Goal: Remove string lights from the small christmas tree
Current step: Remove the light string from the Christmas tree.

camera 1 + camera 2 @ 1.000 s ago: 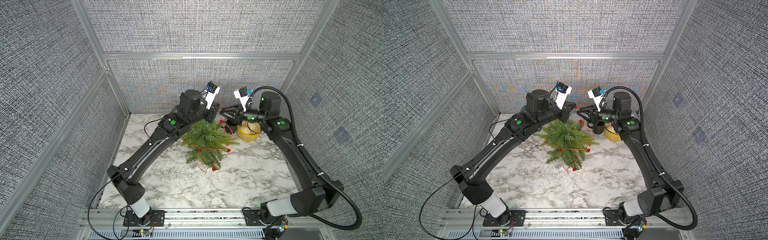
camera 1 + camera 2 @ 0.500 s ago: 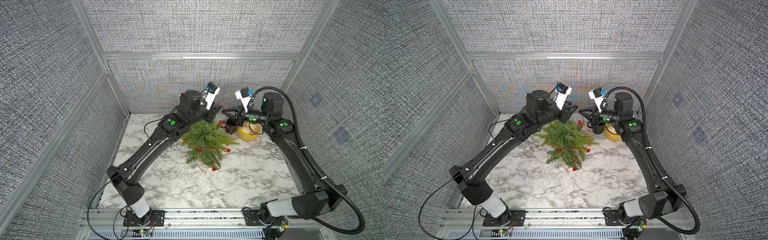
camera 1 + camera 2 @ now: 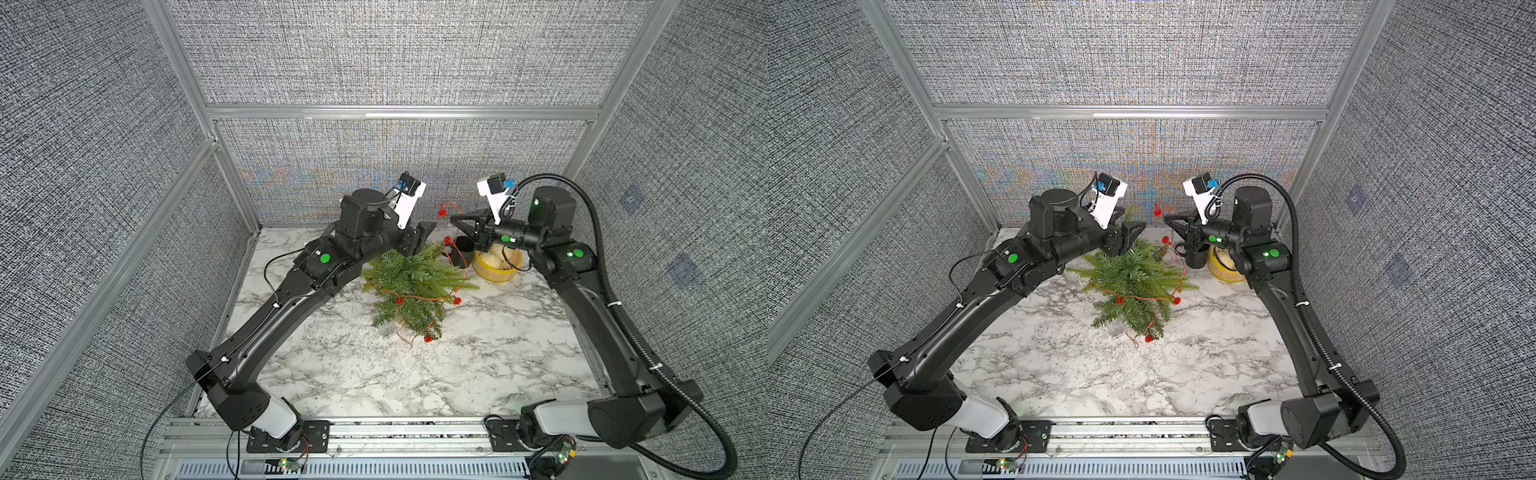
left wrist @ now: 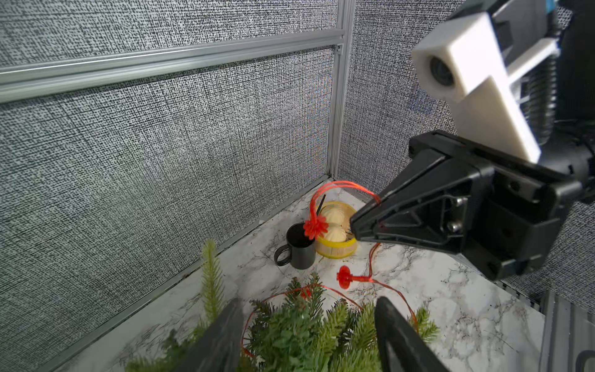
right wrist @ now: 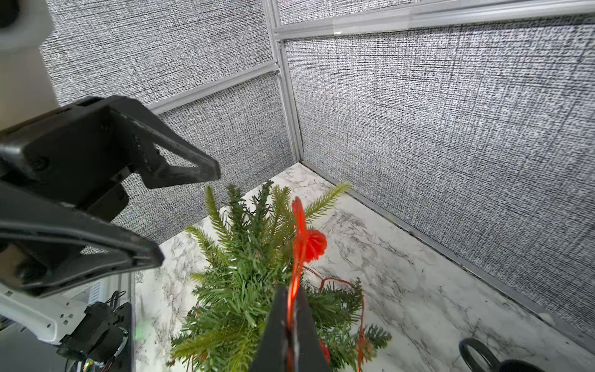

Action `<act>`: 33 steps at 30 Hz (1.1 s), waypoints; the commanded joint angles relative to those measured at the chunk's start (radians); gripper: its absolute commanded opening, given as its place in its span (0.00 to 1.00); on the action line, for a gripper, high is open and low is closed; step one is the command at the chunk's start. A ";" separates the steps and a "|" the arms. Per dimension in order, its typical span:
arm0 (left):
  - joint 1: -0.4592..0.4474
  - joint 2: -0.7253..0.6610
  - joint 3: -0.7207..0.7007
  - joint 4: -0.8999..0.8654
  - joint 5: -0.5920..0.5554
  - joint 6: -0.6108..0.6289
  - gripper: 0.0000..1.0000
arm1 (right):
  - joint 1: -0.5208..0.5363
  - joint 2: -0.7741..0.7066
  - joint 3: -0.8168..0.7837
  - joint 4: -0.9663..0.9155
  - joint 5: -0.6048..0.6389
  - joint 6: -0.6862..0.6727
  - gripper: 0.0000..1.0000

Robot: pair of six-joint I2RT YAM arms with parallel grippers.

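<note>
Bright, even light, seemingly from overhead, casts soft shadows on the surface (image 3: 374, 374). Both top views bow at the edges; the walls (image 3: 1142, 62) shimmer with moiré. The string lights (image 5: 309, 246) blur near the right wrist lens.

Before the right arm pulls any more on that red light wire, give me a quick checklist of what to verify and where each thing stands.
1. Grip: ok, the right gripper is shut on the string lights, with the wire pinched between its jaws.
2. Other arm clear: ok, the left gripper is open and empty by the top of the small christmas tree.
3. Wire off the branches: not ok, loops and bulbs lie across the tree.
4. Tree steadied: not ok, neither gripper holds it.
5. Room to pull: not ok, the black mug and yellow bowl stand near the right gripper.
6. Far end of the wire free: cannot tell, branches hide it.
</note>
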 commanded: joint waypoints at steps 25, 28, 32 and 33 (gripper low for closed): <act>-0.001 -0.406 -0.518 -0.001 0.083 -0.241 0.60 | -0.005 -0.154 -0.040 -0.038 0.276 -0.006 0.00; 0.000 -0.432 -0.561 0.024 0.079 -0.261 0.55 | -0.004 -0.168 -0.047 -0.060 0.293 -0.015 0.00; -0.001 -0.446 -0.591 0.028 0.073 -0.280 0.54 | -0.004 -0.193 -0.056 -0.097 0.311 -0.021 0.00; -0.001 -0.446 -0.593 0.025 0.073 -0.287 0.54 | -0.004 -0.202 -0.061 -0.104 0.314 -0.021 0.00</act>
